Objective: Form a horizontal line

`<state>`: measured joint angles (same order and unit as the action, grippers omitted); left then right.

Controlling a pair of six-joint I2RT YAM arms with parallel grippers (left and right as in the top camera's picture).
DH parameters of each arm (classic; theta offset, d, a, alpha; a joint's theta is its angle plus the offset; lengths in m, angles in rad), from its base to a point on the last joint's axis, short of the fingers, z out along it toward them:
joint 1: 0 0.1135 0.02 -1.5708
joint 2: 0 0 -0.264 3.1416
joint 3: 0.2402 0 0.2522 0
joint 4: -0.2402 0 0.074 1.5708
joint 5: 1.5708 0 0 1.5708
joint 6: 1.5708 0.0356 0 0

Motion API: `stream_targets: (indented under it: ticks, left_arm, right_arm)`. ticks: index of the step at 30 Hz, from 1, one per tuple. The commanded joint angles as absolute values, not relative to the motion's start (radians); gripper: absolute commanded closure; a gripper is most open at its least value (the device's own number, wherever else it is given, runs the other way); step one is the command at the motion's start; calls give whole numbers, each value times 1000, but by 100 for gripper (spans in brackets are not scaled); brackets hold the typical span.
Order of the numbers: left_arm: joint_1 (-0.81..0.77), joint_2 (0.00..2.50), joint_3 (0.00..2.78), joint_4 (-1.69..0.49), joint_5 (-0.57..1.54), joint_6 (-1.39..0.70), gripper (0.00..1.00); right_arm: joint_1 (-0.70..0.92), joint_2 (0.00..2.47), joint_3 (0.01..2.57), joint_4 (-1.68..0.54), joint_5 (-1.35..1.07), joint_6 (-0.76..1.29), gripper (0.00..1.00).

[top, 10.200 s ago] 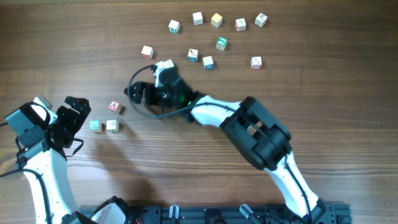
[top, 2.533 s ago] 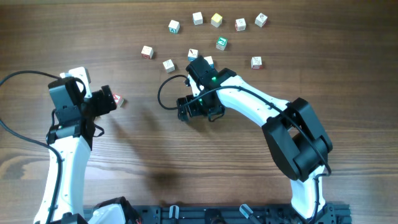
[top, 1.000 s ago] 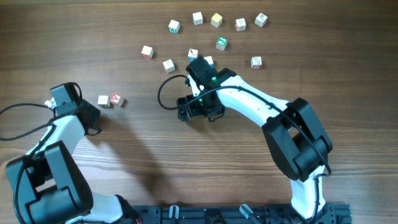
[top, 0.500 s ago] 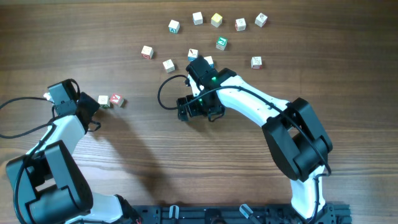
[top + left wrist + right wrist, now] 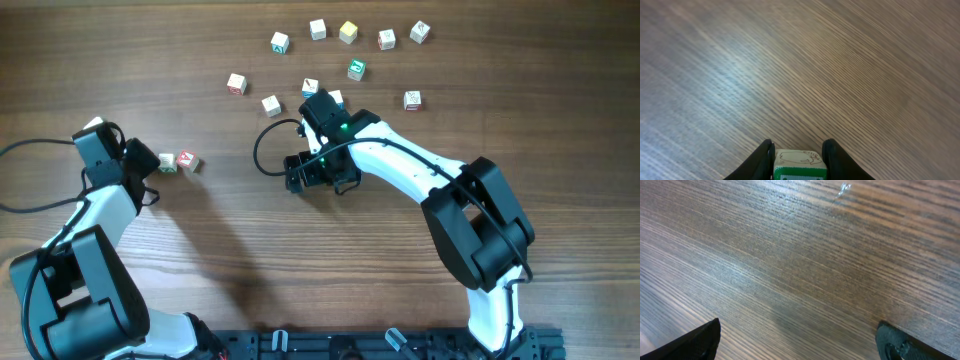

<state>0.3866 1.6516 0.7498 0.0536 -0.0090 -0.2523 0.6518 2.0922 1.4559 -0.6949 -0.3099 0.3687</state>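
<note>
Spreading under everything, the wooden table [image 5: 300, 270] carries both arms. The right arm [image 5: 420, 175] reaches to mid-table, and the right gripper [image 5: 800, 337] has its jaws wide apart over bare wood, with nothing between them. The left arm [image 5: 100, 215] bends in from the near left, and the left gripper [image 5: 799, 148] is clamped on a green-edged cube [image 5: 800, 162], pinched only at the fingertips. That cube sits just beside another cube, with a red-faced cube [image 5: 188, 161] to the right of that. These three are all that shows of the horizontal line [image 5: 170, 162], at the left of the table. Loose cubes [image 5: 348, 32] lie scattered at the far side. So shallow a pinch could let the cube twist. A sideways drag or a sticky release might knock the neighbour askew.
</note>
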Motion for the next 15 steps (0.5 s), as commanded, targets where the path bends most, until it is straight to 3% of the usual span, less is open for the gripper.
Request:
stream_targets:
  ticks: [1, 15]
  left_arm:
    - [391, 1669, 748, 60, 46, -116, 69]
    - [390, 1684, 748, 53, 49, -51, 63]
  right_arm:
    - [650, 2096, 1451, -688, -278, 367, 0]
    - [650, 2096, 1451, -688, -276, 367, 0]
